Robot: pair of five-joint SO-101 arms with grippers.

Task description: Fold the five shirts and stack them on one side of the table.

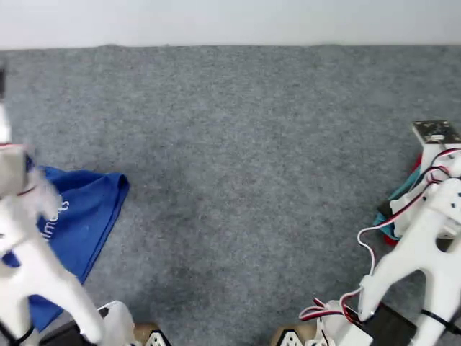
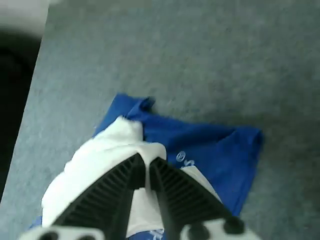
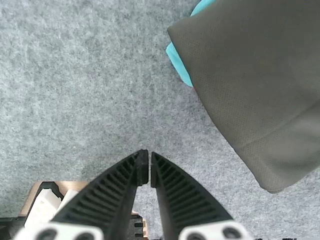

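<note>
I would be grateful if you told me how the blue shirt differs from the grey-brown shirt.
The blue shirt lies at the left of the table, the grey-brown shirt at the right. The blue shirt carries white print, the grey-brown shirt looks plain. White cloth lies over the blue shirt, whereas the grey-brown shirt itself covers a turquoise cloth. Both rest on the grey table.

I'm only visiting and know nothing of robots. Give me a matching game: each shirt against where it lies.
1 blue shirt
2 white shirt
3 brown-grey shirt
4 turquoise shirt

a underneath, on the right
b on top, on the left
c on top, on the right
d underneath, on the left

Pairs: 1-d, 2-b, 3-c, 4-a
</note>
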